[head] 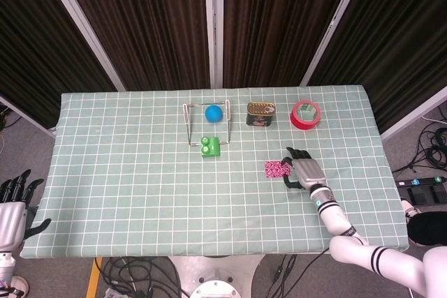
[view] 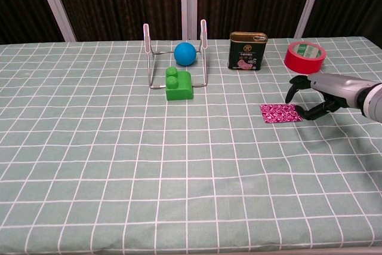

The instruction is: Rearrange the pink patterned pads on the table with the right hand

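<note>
One pink patterned pad point(head: 277, 169) lies flat on the green checked tablecloth point(head: 126, 172), right of centre, and the right hand point(head: 302, 170) sits just beside it at its 3 o'clock. Fingers are spread and curved toward the pad's right edge; in the chest view the fingertips point(view: 293, 91) hang above that edge and the thumb reaches in low at the near corner. Touching or a hair short, I cannot tell. Nothing is in that hand's grasp.

Up at 12 o'clock from the pad stands the olive tin point(head: 260, 114), with the red tape roll point(head: 306, 115) at about 1 o'clock. Over at 10 o'clock, the green block point(head: 211, 146) sits against the front of the wire rack point(head: 188, 125), blue ball point(head: 214, 112) inside. The left hand point(head: 14, 204) waits off the table's near left corner, fingers loosely apart, holding nothing.
</note>
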